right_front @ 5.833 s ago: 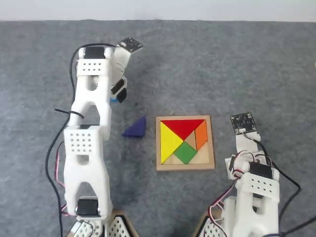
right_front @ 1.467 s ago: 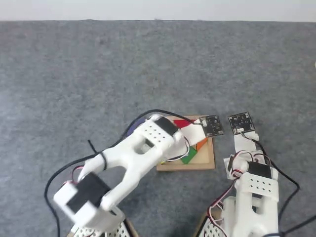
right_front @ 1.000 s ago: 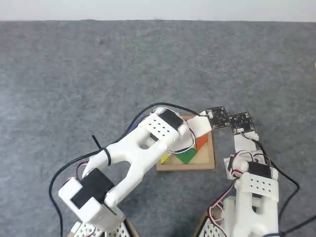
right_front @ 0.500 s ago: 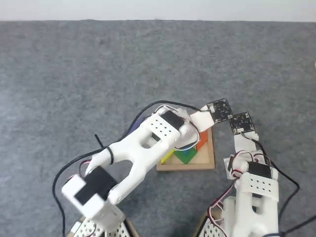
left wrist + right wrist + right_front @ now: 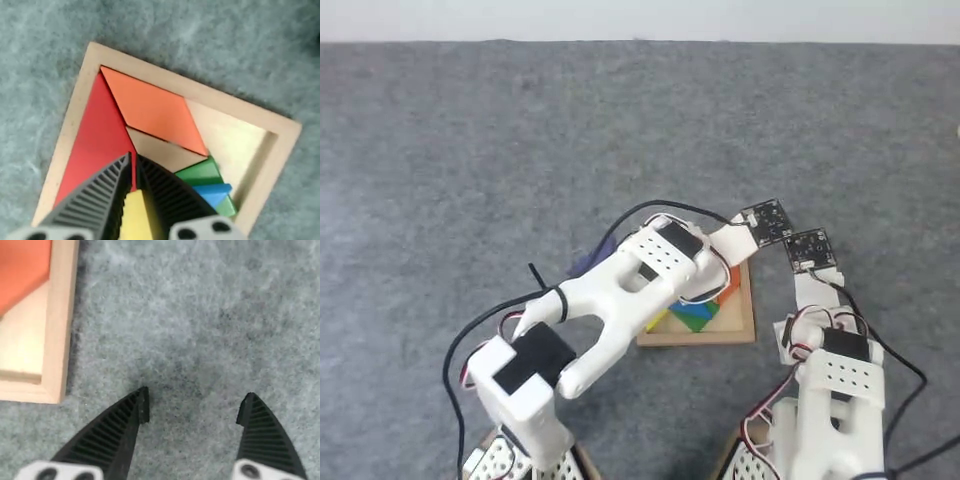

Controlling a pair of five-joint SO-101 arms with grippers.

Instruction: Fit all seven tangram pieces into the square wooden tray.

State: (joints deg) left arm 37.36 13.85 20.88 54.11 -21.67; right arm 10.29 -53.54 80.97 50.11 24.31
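The square wooden tray (image 5: 746, 331) holds a red triangle (image 5: 95, 145), an orange parallelogram (image 5: 155, 112), a yellow piece (image 5: 655, 320) and a green piece (image 5: 698, 318). A small blue piece (image 5: 214, 193) lies tilted on the green one (image 5: 197, 172), beside one finger. My left gripper (image 5: 133, 159) hovers over the tray's middle, shut, with nothing between its tips. Bare wood shows in the tray corner (image 5: 230, 145). A purple triangle (image 5: 583, 264) lies on the carpet left of the tray, partly under the left arm. My right gripper (image 5: 194, 407) is open above the carpet beside the tray's edge (image 5: 60, 325).
Grey carpet covers the table. The left arm (image 5: 610, 300) stretches diagonally across the tray's left side. The right arm (image 5: 830, 375) stands close to the tray's right edge. Open carpet lies behind and to the right of the tray.
The left arm swung from the table's far left to over the tray, then edged slightly farther right and back. The right arm has not moved.
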